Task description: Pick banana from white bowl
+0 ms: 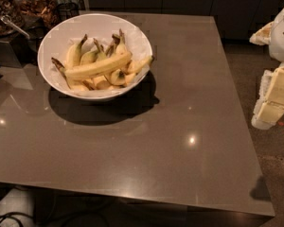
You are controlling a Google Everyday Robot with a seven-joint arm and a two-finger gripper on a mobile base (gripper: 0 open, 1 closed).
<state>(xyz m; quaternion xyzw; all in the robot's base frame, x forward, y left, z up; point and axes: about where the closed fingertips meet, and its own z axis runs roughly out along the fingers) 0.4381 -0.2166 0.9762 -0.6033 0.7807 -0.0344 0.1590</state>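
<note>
The white bowl stands at the back left of the glossy brown table. It holds several yellow bananas. The banana, the longest and nearly straight one, lies on top across the bowl from lower left to upper right. Shorter, curved bananas with brown tips lie under and behind it. My gripper hangs at the right edge of the view, past the table's right side and far from the bowl. It holds nothing that I can see.
Containers of dark food with a metal scoop stand at the back left beside the bowl. Dark cabinets run along the back. The table's front edge is near the bottom, with cables on the floor below.
</note>
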